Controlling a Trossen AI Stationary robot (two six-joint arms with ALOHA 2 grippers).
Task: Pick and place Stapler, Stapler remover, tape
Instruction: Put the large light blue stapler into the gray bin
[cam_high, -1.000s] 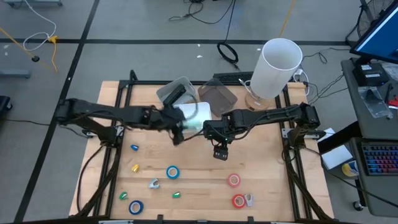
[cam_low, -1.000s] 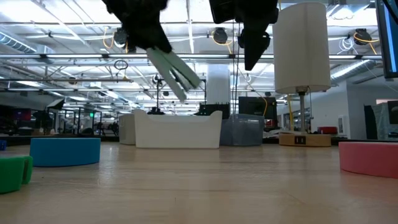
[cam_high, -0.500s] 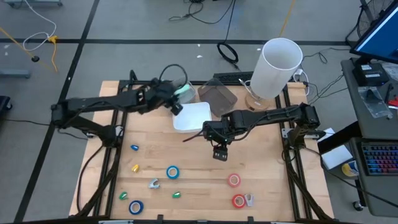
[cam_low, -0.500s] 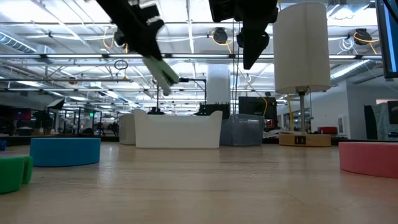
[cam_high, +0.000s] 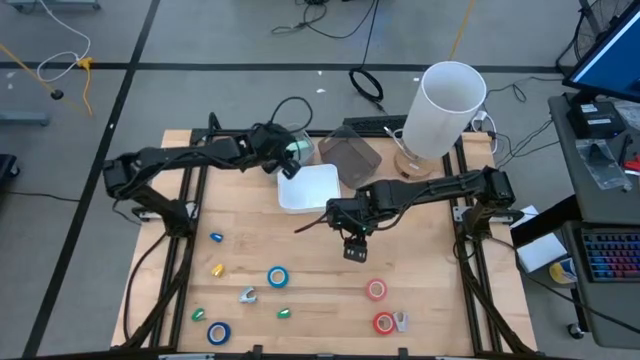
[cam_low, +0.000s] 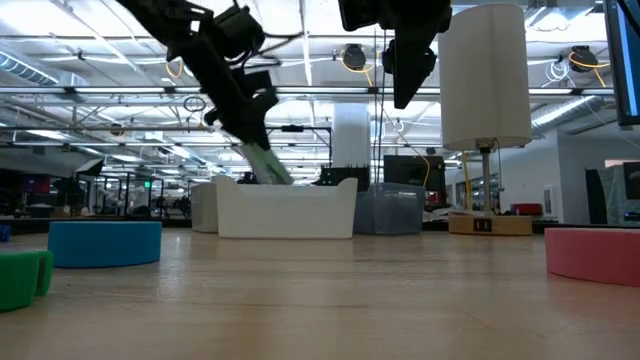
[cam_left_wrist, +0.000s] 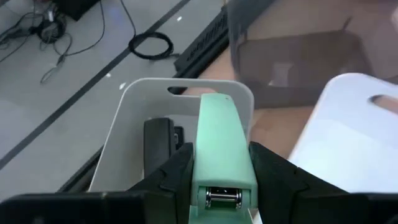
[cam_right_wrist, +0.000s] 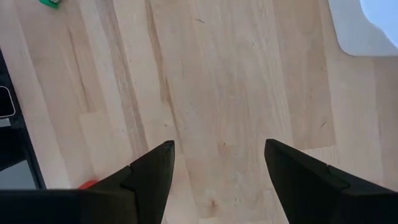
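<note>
**Left tool holds the stapler over the far bin; right tool hangs spread and bare**

The left tool (cam_left_wrist: 217, 186) is clamped on the mint-green stapler (cam_left_wrist: 217, 146), one dark finger pressed to each of its sides. It holds the stapler above a pale bin (cam_left_wrist: 134, 134) at the far side of the counter (cam_high: 310, 270); a dark object already lies inside that bin. In the high view the same tool (cam_high: 283, 158) sits just left of the white tray (cam_high: 310, 186), with a smoky clear bin (cam_high: 350, 152) beyond it. In the low view the stapler (cam_low: 262, 162) slants down toward the white tray's rim.

The right tool (cam_right_wrist: 214, 165) hangs over bare wood near the counter's middle, its two fingers set wide apart with nothing between them.

Tape: four rolls, all lying flat on the near half of the counter. Two are blue, one (cam_high: 277, 277) left of centre and one (cam_high: 218, 332) by the near edge. Two are red, one (cam_high: 376, 290) right of centre and one (cam_high: 384, 323) nearer the edge, a small pale metal piece (cam_high: 400, 321) just beside it. A similar pale piece (cam_high: 247, 295) lies near the upper blue roll; whether either is the staple remover I cannot tell.
</note>
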